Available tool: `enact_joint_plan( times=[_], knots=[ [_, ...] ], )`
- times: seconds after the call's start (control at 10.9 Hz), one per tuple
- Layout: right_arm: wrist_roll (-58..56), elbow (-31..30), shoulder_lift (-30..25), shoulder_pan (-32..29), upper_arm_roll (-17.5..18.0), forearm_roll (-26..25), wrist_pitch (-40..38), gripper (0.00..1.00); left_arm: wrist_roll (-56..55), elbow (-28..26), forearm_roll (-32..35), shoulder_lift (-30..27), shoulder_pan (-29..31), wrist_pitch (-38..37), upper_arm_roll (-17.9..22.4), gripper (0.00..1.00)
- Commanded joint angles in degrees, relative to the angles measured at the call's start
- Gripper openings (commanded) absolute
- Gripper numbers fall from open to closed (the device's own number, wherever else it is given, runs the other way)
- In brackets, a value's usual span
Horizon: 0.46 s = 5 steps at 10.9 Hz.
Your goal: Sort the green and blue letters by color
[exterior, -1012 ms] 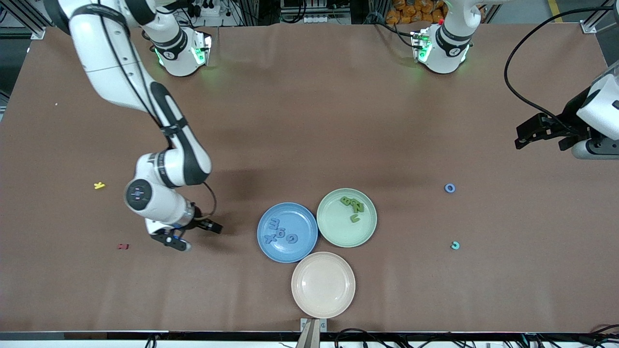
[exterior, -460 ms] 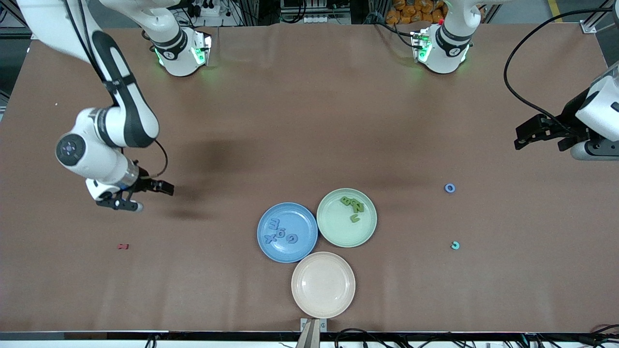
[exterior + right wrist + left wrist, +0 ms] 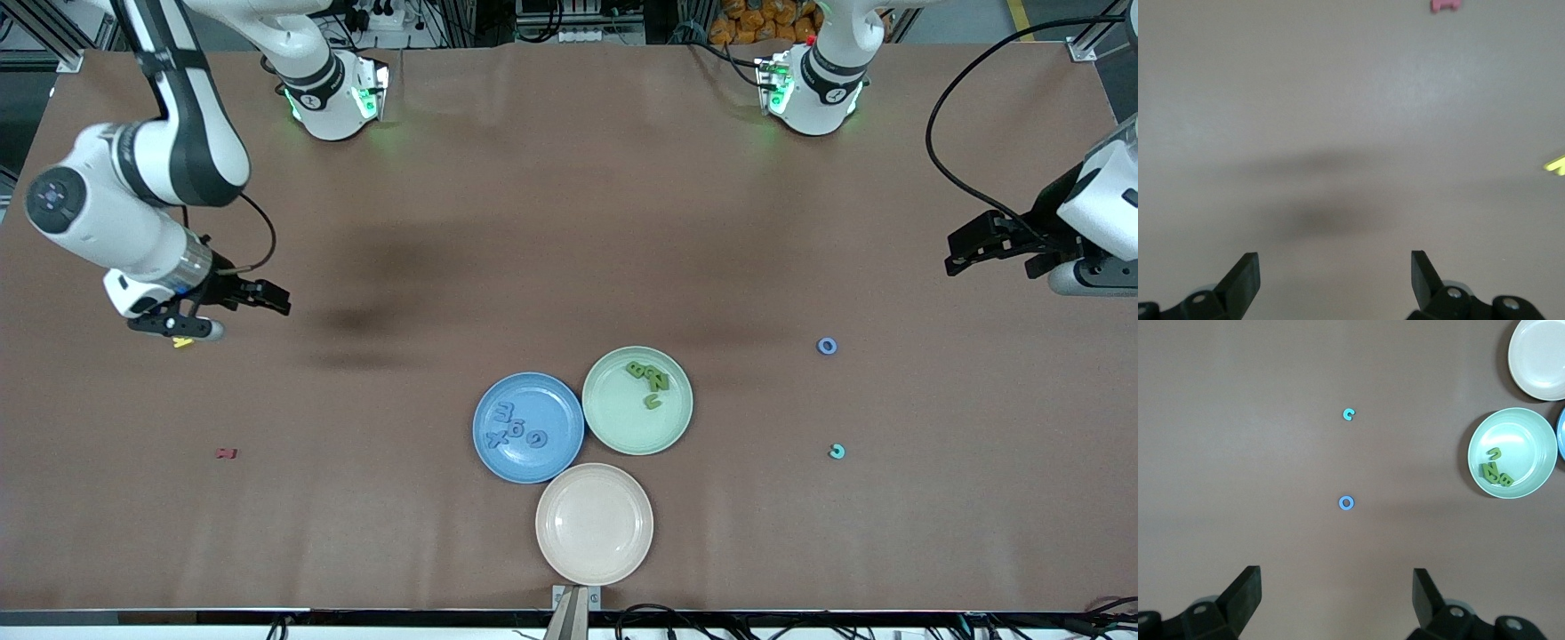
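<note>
Several blue letters [image 3: 520,431] lie in the blue plate [image 3: 528,384]. Three olive green letters [image 3: 649,378] lie in the green plate [image 3: 613,436], which also shows in the left wrist view [image 3: 1531,433]. A blue O [image 3: 828,346] [image 3: 1346,503] and a teal C [image 3: 837,452] [image 3: 1349,415] lie loose on the table toward the left arm's end. My right gripper [image 3: 178,327] [image 3: 1334,253] is open and empty over bare table. My left gripper [image 3: 1058,267] [image 3: 1336,570] is open and empty, waiting high at the left arm's end.
An empty beige plate [image 3: 594,524] sits nearest the front camera, touching the blue plate. A dark red letter [image 3: 227,453] [image 3: 1446,5] lies toward the right arm's end. The yellow letter also shows in the right wrist view [image 3: 1555,165]. Brown table all round.
My right gripper has swung away from the blue plate toward the right arm's end and now hangs over bare table. The left arm has not moved.
</note>
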Motion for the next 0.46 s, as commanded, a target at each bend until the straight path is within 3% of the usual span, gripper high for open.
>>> enact_joint_plan(
  times=[0.0, 0.28, 0.37],
  knots=[
    [-4.3, 14.4, -1.7, -3.0, 1.5, -2.3, -14.4, 1.0, 0.3, -0.1, -1.1, -0.3, 0.3, 0.3, 0.0, 1.0],
    [-5.8, 21.9, -2.1, -2.8, 2.1, -3.7, -22.1, 1.0, 0.3, -0.1, -1.2, -0.3, 0.3, 0.3, 0.0, 1.0],
    [-6.2, 25.8, -1.8, -2.8, 3.0, -7.1, -24.6, 1.0, 0.3, -0.1, -1.2, -0.3, 0.3, 0.3, 0.0, 1.0]
  ],
)
